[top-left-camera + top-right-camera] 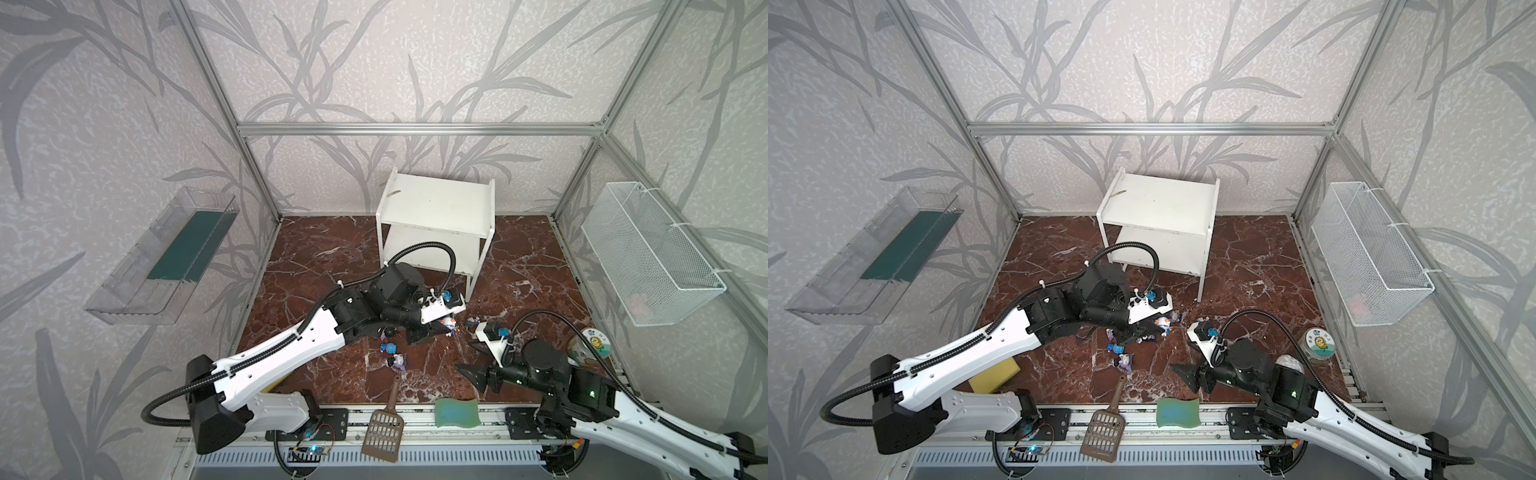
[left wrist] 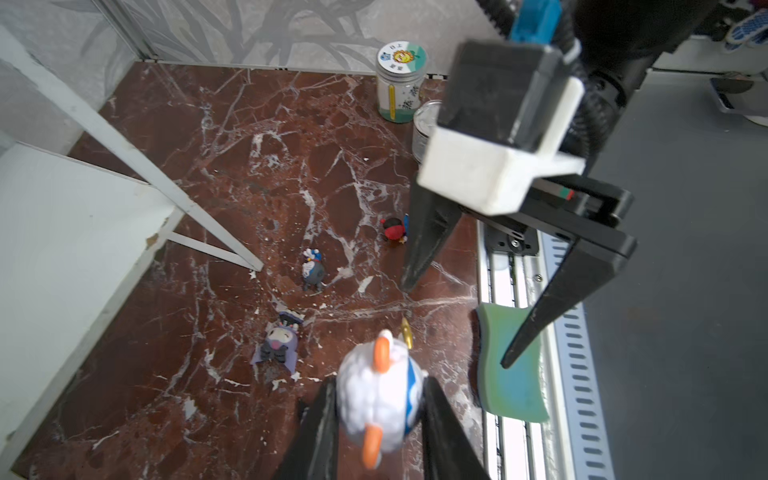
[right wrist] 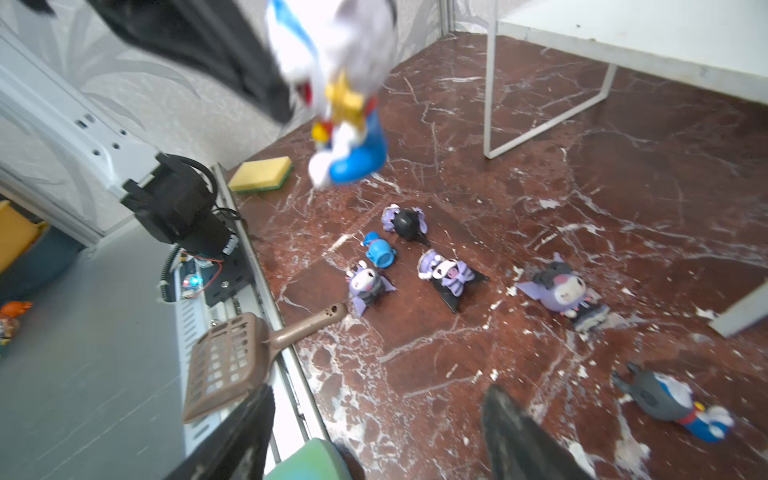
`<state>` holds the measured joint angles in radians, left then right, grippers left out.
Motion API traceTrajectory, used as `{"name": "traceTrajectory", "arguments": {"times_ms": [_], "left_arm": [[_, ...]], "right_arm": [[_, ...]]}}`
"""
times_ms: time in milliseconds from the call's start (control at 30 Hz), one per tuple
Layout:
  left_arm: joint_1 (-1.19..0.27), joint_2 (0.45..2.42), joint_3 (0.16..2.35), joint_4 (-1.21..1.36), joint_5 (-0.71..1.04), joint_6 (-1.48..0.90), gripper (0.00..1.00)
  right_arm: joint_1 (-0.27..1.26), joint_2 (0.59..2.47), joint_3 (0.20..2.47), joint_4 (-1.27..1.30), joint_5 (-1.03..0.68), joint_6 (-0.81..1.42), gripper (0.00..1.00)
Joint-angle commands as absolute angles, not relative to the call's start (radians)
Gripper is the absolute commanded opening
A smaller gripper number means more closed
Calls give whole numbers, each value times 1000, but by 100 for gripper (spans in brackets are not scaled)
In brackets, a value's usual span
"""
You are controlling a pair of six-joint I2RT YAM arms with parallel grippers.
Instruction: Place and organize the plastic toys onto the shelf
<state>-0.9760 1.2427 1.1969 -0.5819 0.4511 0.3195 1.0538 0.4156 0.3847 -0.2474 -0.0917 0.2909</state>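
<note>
Left fingers (image 2: 320, 419) pinch the white-headed figurine (image 2: 376, 399) above the surface (image 2: 232, 174); right fingers (image 1: 469, 371), lower right in a top view, stand spread.

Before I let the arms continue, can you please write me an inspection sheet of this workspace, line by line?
Surface: red-brown marble tabletop, strewn with white flecks.
Job's things: shelf, no toy on either board; white-headed toy held off the tabletop; four purple toys, blue toy, grey toy and red-black toy lying on the tabletop.
Clutter: brown scoop, green sponge, yellow sponge, lidded jar, silvery can beside it.
Grippers: left gripper shut on the white-headed toy; right gripper open, jaws empty.
Cables: black hose of the left arm arches in front of the shelf's lower board.
Surroundings: clear tray on the left wall, wire basket on the right wall.
</note>
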Motion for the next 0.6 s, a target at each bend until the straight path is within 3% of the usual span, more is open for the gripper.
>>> {"name": "traceTrajectory", "arguments": {"times_ms": [0,267,567], "left_arm": [[-995,1179,1154,-612,498,273,24],[-1002,1146,1123,-626,561,231,24],[-1018,1146,1109,-637,576,221,23]], "right_arm": [[1058,446,429,-120,-206,296,74],[1058,531,443,-20,-288,304,62],[1058,600,463,45,-316,299,56]]}}
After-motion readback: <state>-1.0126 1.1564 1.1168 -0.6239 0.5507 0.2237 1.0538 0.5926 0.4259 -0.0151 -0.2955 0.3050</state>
